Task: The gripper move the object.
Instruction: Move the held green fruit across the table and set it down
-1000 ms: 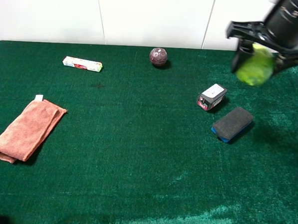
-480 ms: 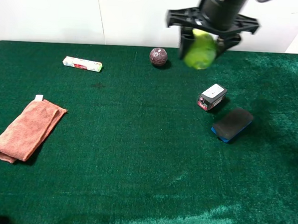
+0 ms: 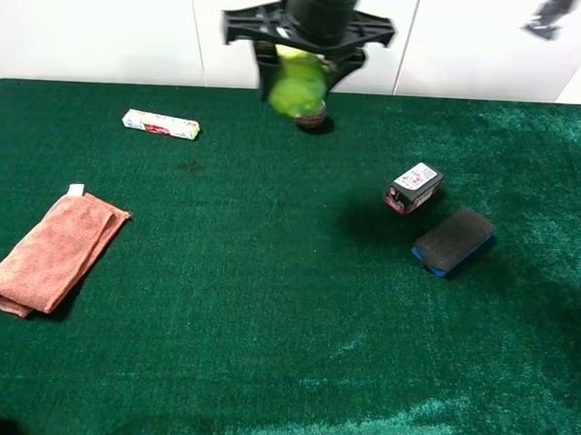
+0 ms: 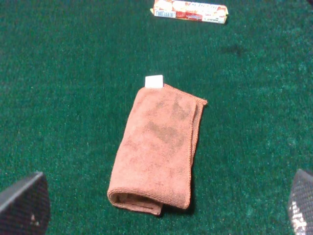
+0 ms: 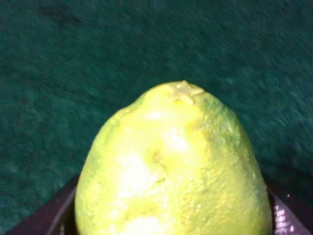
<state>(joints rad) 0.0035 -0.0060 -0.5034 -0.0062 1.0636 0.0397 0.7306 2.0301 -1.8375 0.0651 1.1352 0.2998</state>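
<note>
The yellow-green ball (image 3: pixel 297 89) is held in the air over the far middle of the green table (image 3: pixel 266 304), clamped in my right gripper (image 3: pixel 298 74), a black claw under a black wrist. The ball fills the right wrist view (image 5: pixel 171 166), with dark fingers (image 5: pixel 44 215) at its sides. It hangs just in front of the small maroon ball (image 3: pixel 313 118), hiding part of it. My left gripper (image 4: pixel 162 203) is open and empty, at the near left edge, short of an orange towel (image 4: pixel 159 147).
A white and red box (image 3: pixel 160 124) lies at the far left. The orange towel (image 3: pixel 50 252) lies at the left. A black, white and red device (image 3: pixel 412 188) and a black and blue eraser block (image 3: pixel 452 240) lie at the right.
My right gripper has carried the yellow-green ball leftward along the far edge, from the far right to just over the maroon ball. The left arm has not moved.
</note>
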